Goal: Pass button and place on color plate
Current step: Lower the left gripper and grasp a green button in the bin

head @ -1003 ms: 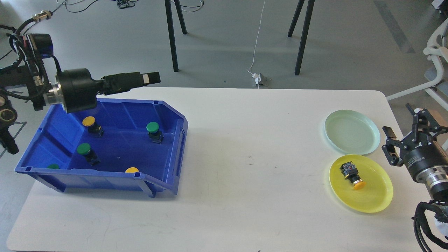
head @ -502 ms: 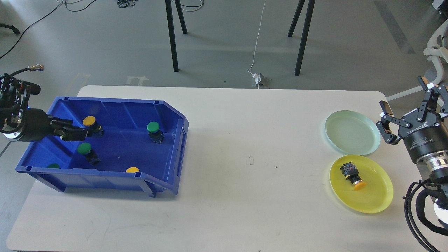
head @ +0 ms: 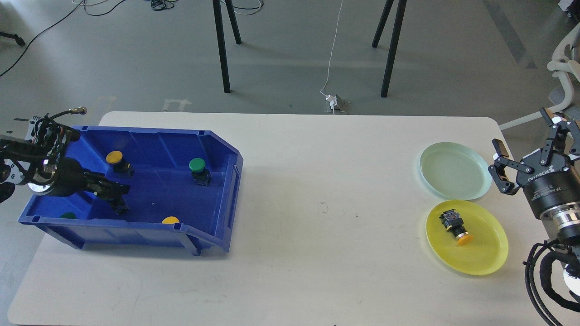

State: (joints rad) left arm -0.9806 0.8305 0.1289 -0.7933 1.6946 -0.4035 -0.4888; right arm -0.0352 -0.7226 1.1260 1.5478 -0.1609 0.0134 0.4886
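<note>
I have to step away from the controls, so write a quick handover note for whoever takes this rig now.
Left gripper: down inside the blue bin, over the spot of a green button; whether its fingers have closed cannot be seen.
Right gripper: open and empty, beside the green plate.
Done: one yellow button lies on the yellow plate.
Left: the green plate is empty. In the bin, a green button and a yellow button show fully; two more caps peek over the front wall.
</note>
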